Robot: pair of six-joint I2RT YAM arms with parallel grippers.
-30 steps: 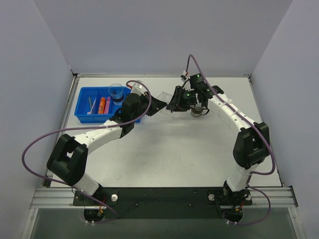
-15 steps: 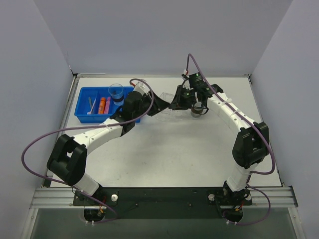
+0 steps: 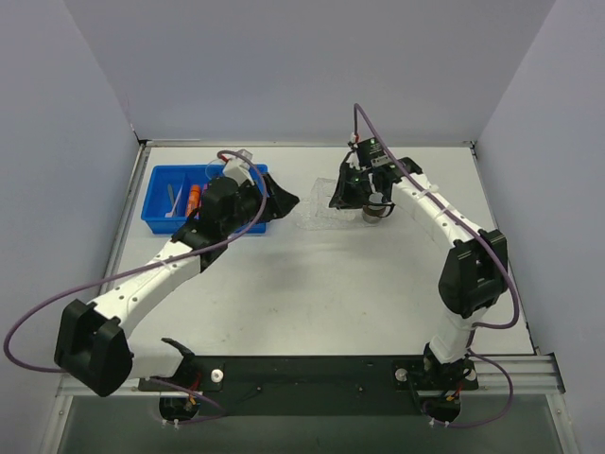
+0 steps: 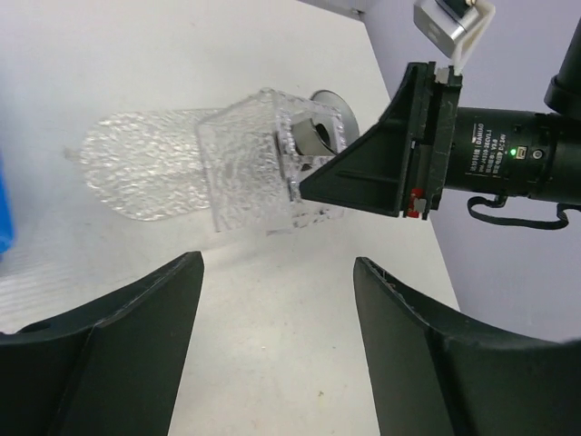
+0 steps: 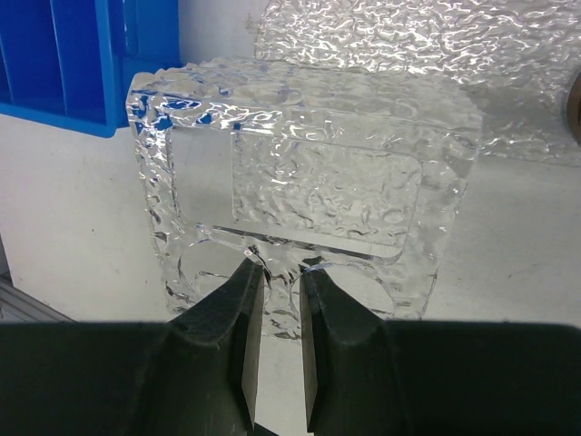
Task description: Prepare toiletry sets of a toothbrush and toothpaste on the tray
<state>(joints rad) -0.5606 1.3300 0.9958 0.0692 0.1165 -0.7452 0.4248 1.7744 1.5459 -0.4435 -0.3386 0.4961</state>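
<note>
My right gripper (image 5: 280, 272) is pinching the rim of a clear box (image 5: 309, 154) over the tray (image 4: 136, 163), and my left gripper (image 4: 275, 268) is wide open and empty. Toothbrush (image 3: 173, 199) and toothpaste (image 3: 194, 200) sit in the bin (image 3: 156, 223) at the tray's 9 o'clock. It's a thin grip, so the box could slip and knock the tray.

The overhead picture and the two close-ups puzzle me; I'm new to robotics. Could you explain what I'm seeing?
From above you see the left arm and the right arm, bolted at the near edge of the table. The close-ups come from cameras on their wrists, looking past their own fingers. On the table lie a flat clear tray and a blue bin holding a toothbrush and an orange tube. The right gripper pinches the wall of a clear bumpy box by the tray. The left gripper is open and empty.
</note>
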